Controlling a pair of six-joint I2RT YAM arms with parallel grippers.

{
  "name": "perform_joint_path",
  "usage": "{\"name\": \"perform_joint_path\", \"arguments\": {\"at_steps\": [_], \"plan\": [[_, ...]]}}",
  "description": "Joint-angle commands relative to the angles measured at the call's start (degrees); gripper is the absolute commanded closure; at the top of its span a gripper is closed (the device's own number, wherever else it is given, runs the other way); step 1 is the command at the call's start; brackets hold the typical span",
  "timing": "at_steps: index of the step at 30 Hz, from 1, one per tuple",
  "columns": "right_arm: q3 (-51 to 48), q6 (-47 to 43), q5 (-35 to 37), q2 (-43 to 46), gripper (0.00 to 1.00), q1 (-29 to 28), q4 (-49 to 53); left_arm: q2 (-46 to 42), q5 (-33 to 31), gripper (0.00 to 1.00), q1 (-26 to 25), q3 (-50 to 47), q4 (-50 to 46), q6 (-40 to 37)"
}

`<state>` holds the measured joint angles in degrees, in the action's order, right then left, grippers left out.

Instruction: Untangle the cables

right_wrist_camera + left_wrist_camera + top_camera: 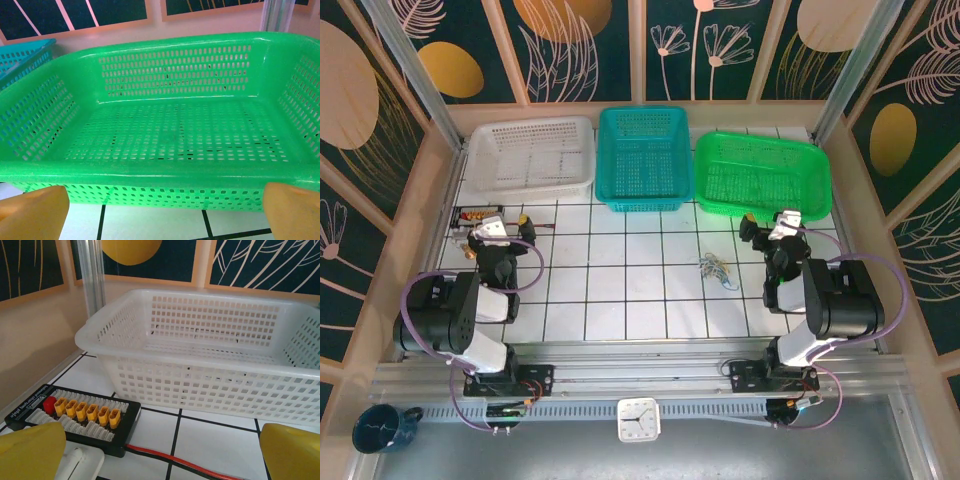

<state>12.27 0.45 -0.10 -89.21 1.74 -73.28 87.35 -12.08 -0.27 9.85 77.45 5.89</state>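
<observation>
The cables (pixel 715 270) lie as a small whitish-grey and blue knot on the white tiled table (pixel 620 280), right of centre. My right gripper (pixel 772 221) hovers about one tile to their right and a little farther back, facing the green basket (pixel 762 175); it is open with nothing between its yellow fingertips (pixel 33 213). My left gripper (pixel 498 224) is at the far left of the table, well away from the cables. It is open and empty, and its fingertips (pixel 292 452) frame part of a black connector board and its red wire.
Three baskets line the back: white (pixel 200 350), teal (pixel 643 156) and green (pixel 170 125). A black connector board (pixel 75 412) with yellow plugs and a red wire (pixel 200 466) lies just ahead of the left gripper. A clock (pixel 638 419) and a mug (pixel 382 428) sit below the table's near edge.
</observation>
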Motion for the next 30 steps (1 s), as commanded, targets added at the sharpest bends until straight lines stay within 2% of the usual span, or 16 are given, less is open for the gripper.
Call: {"name": "perform_joint_path", "arguments": {"at_steps": [1,11,13,15,17,25,28,30], "plan": [[0.56,0.56,-0.49,-0.1,0.01,0.09,-1.67,-0.2,-0.36,0.01,0.36,-0.32,3.28,1.11],[0.56,0.53,-0.45,-0.07,0.01,0.08,-1.63,-0.2,-0.45,0.01,0.36,-0.31,3.32,1.14],[0.56,0.52,-0.43,-0.17,0.01,0.08,-1.69,-0.16,-2.49,0.01,0.29,1.0,1.08,1.91],[0.61,0.52,-0.43,-0.1,0.01,0.03,-1.65,-0.04,1.86,0.01,0.35,0.98,1.33,0.37],[0.58,0.52,-0.43,-0.15,0.01,0.03,-1.65,-0.25,3.36,0.01,0.32,0.79,1.23,-0.34],[0.61,0.57,-0.45,-0.07,0.01,0.04,-1.7,-0.15,3.99,0.01,0.36,0.63,1.65,-0.6],[0.71,0.52,-0.52,-0.12,0.01,0.16,-1.56,-0.06,7.87,0.01,0.36,2.11,-0.99,-2.12],[0.66,0.6,-0.5,-0.11,0.01,0.14,-1.58,0.14,7.17,0.01,0.36,3.01,-2.24,-1.65]]}}
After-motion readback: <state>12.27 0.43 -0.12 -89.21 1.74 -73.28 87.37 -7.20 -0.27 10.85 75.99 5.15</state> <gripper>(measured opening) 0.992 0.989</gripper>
